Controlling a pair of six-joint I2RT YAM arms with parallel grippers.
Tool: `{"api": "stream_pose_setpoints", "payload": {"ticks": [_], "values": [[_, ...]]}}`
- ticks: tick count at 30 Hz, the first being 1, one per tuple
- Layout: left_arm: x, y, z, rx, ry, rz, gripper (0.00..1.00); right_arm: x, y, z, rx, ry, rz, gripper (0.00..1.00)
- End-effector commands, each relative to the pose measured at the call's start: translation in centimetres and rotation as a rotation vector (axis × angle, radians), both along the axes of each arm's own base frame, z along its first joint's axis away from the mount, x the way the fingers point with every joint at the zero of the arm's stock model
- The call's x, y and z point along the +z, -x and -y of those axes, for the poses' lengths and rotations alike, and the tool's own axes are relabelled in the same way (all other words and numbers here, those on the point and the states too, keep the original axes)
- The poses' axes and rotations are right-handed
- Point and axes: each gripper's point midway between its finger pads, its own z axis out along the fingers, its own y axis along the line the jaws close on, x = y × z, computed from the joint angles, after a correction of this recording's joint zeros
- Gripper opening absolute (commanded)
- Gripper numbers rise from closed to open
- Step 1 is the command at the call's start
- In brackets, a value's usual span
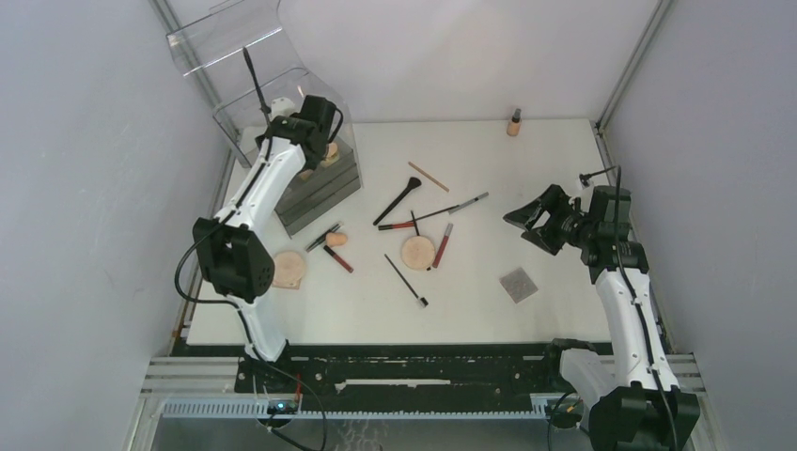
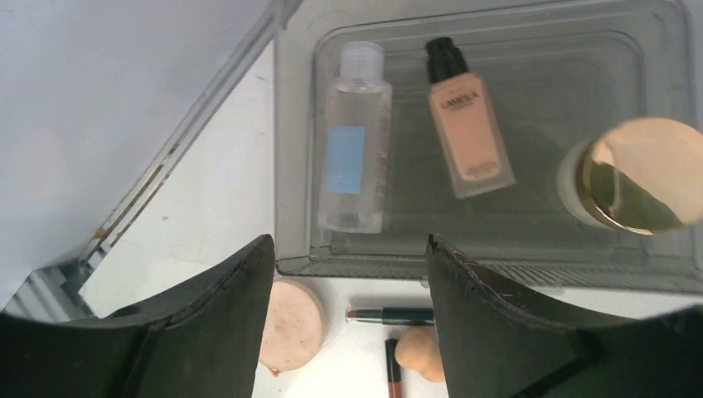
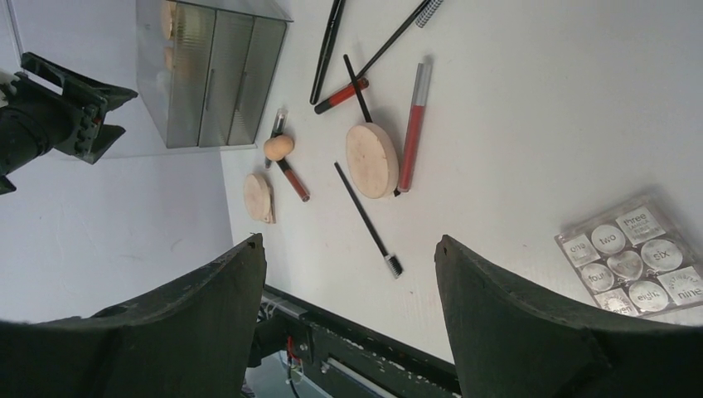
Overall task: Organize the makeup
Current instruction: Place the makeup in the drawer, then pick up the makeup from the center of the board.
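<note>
The makeup lies scattered mid-table: a round tan compact (image 1: 418, 252), a second compact (image 1: 289, 269), a peach sponge (image 1: 335, 240), red lip tubes (image 1: 442, 246), thin black brushes (image 1: 398, 200) and a small beige bottle (image 1: 513, 122) at the back. My left gripper (image 1: 318, 132) is open and empty over the clear organizer's top tray (image 2: 497, 265). The tray holds a clear bottle (image 2: 355, 137), a beige foundation bottle (image 2: 468, 133) and a gold-lidded jar (image 2: 638, 174). My right gripper (image 1: 534, 224) is open and empty above the table's right side; the compact (image 3: 371, 159) and a spoolie brush (image 3: 367, 220) show beyond its jaws.
The clear plastic organizer with drawers (image 1: 320, 188) stands at the back left, with a tall clear cover (image 1: 235, 56) behind it. A clear palette (image 1: 518, 284) lies front right. A thin tan stick (image 1: 428, 176) lies mid-back. Walls close in on both sides.
</note>
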Motion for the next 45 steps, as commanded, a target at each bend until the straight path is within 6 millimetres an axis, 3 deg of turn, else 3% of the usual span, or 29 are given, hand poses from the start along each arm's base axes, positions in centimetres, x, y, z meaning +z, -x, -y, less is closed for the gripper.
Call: {"api": "stream_pose_setpoints", "payload": {"ticks": [1,5,6,8,11,15,22,25,31,36,41,45], "values": [[5.0,-0.1,3.4,-0.207,0.023,0.136,0.71,0.9,-0.7,0.6,-0.006,0.044,0.075,0.81],[6.2,1.3,9.0,-0.491,0.069,0.186,0.72,0.0,-1.2,2.8,-0.073,0.174,0.064,0.81],[6.3,1.8,10.0,-0.556,0.094,0.198,0.72,-0.6,-1.4,4.2,-0.115,0.253,0.046,0.8],[5.7,3.6,15.2,-0.796,0.208,0.206,0.73,-2.2,-1.4,8.3,-0.268,0.434,-0.036,0.8],[4.4,7.0,20.0,-1.034,0.357,0.186,0.77,-3.6,-1.5,12.9,-0.432,0.616,-0.121,0.81],[1.5,11.2,23.6,-1.188,0.459,0.12,0.82,-3.8,-2.5,16.8,-0.635,0.713,-0.198,0.82],[-1.8,16.1,28.3,-1.307,0.606,0.051,0.88,-6.4,-7.9,18.5,-0.592,0.73,-0.31,0.89],[-2.9,17.1,29.0,-1.33,0.605,0.028,0.89,-7.9,-10.2,19.5,-0.562,0.769,-0.423,1.0],[-4.1,17.8,28.4,-1.36,0.554,-0.015,0.89,-11.3,-15.0,20.0,-0.467,0.74,-0.493,1.0],[-4.7,17.9,26.9,-1.341,0.496,-0.018,0.9,-13.5,-17.2,20.0,-0.427,0.729,-0.527,1.0],[-5.1,18.1,26.5,-1.324,0.497,-0.017,0.9,-14.2,-18.9,18.8,-0.362,0.686,-0.452,0.83],[-5.6,17.7,25.9,-1.299,0.462,-0.02,0.9,-14.3,-19.1,17.9,-0.318,0.694,-0.448,0.56]]}}
